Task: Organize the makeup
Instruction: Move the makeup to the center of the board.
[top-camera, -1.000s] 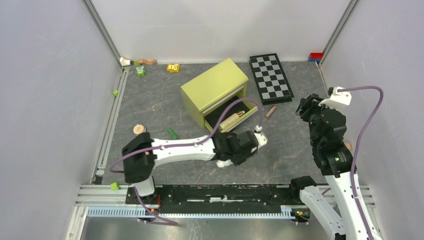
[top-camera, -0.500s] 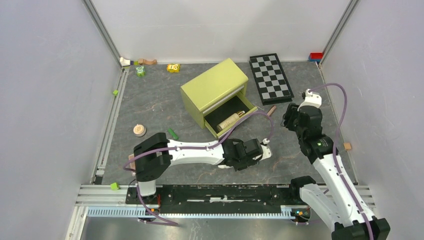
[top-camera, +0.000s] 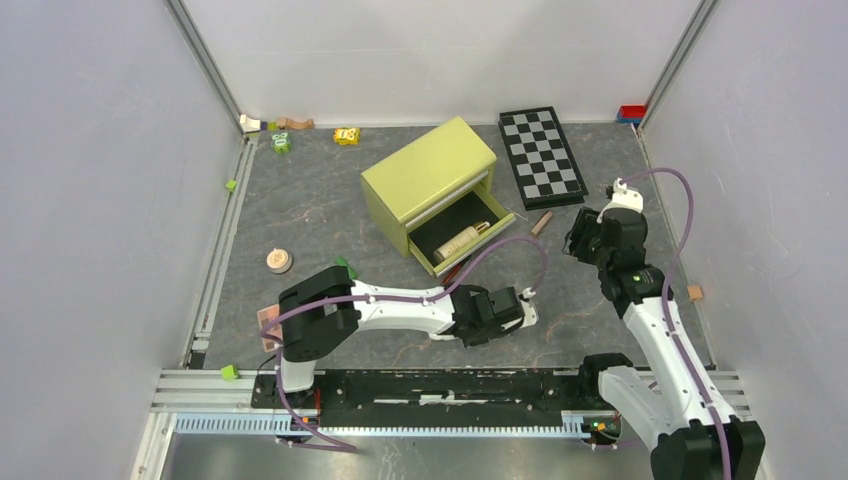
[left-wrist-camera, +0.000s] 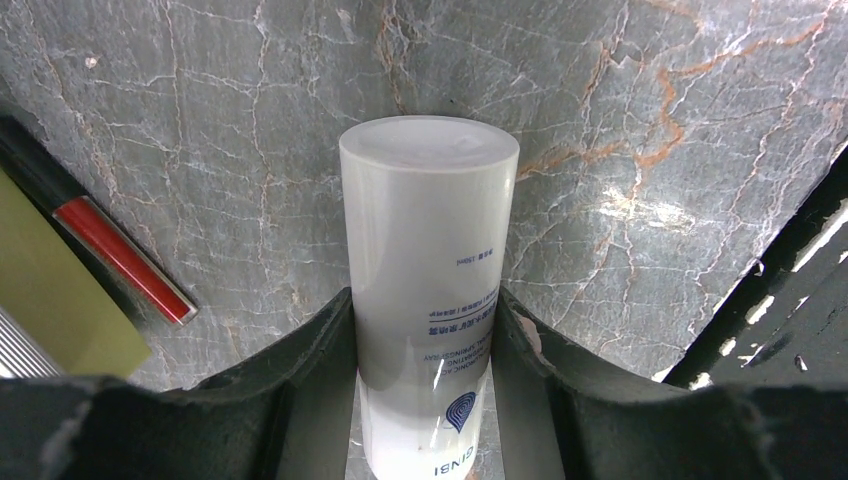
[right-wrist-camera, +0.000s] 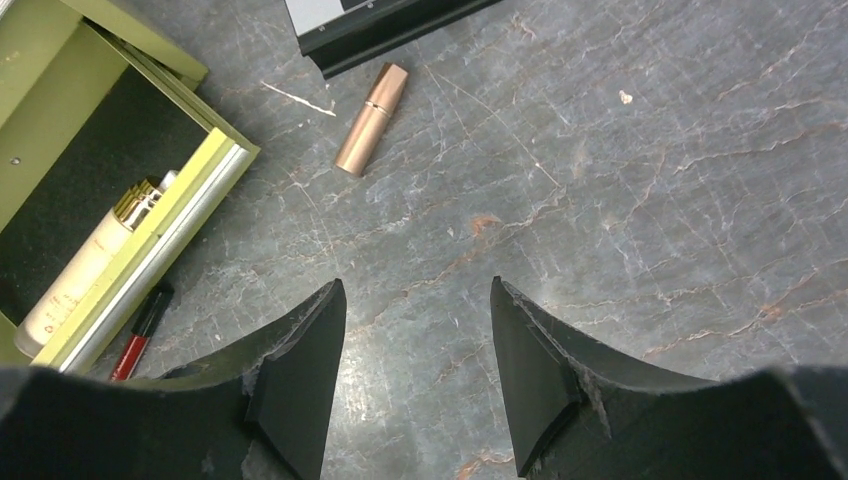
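**A:** Overhead, far left: the round peach compact (top-camera: 279, 261) lies alone on the grey table (top-camera: 300, 200). Nearer the rail, the pink-brown palette (top-camera: 267, 318) shows beside the left arm's base, partly covered.

**B:** The left arm reaches rightward along the near edge, in front of the drawer (top-camera: 497, 222). The overhead view hardly shows its load. The wrist view does: the left gripper (left-wrist-camera: 428, 310) has its fingers (left-wrist-camera: 300, 370) pressed against both sides of the white tube (left-wrist-camera: 430, 230).

**A:** Tube orientation?

**B:** Its long axis runs straight out from the wrist, flat end tilted up toward the camera, printed side up. Cannot tell whether it touches the table.

**A:** The red stick (left-wrist-camera: 125, 260) lies diagonally just left of the tube in that view, at the drawer's front corner.

**B:** The drawer is pulled out of the olive box (top-camera: 430, 170). The right wrist view looks in: the beige gold-capped bottle (right-wrist-camera: 85, 265) lies flat along the drawer's length, cap toward its right end.

**A:** That view also shows the rose-gold lipstick (right-wrist-camera: 372, 118) clearly. It lies flat and diagonal, near the checkerboard (top-camera: 541, 155) edge but not touching it.

**B:** Right gripper (right-wrist-camera: 415, 370): fingers spread, nothing between them, over bare table right of the drawer.
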